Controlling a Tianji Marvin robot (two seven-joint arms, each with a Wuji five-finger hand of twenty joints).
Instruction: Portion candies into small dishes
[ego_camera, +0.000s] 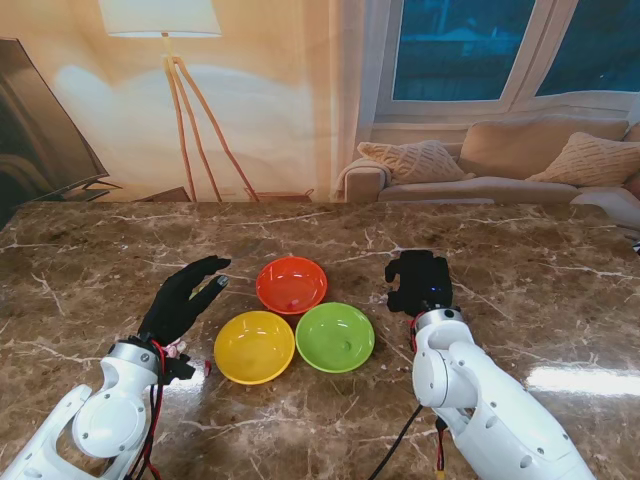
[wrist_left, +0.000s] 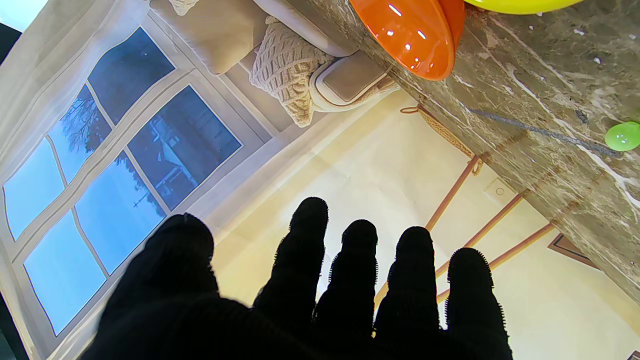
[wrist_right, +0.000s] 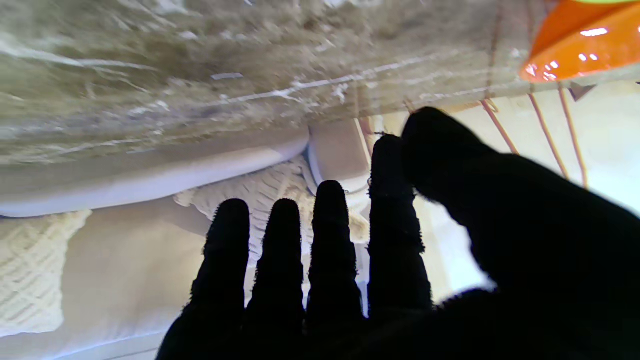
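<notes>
Stand view: three dishes, orange (ego_camera: 291, 284), yellow (ego_camera: 254, 346) and green (ego_camera: 334, 337), cluster mid-frame between both hands for easy reach. Left hand (ego_camera: 183, 298) and right hand (ego_camera: 419, 281) hover spread, holding nothing. Left wrist view: one green candy (wrist_left: 622, 136) lies on the desk (wrist_left: 540, 100) at right edge. Right wrist view: fingers (wrist_right: 330, 250) splayed, nothing held.

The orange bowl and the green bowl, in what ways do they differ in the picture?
The orange bowl is farther from me; the green bowl is nearer and more to the right. The orange bowl lies between the two hands; the green bowl sits beside the yellow bowl. Both stand upright and look alike in shape and size.
</notes>
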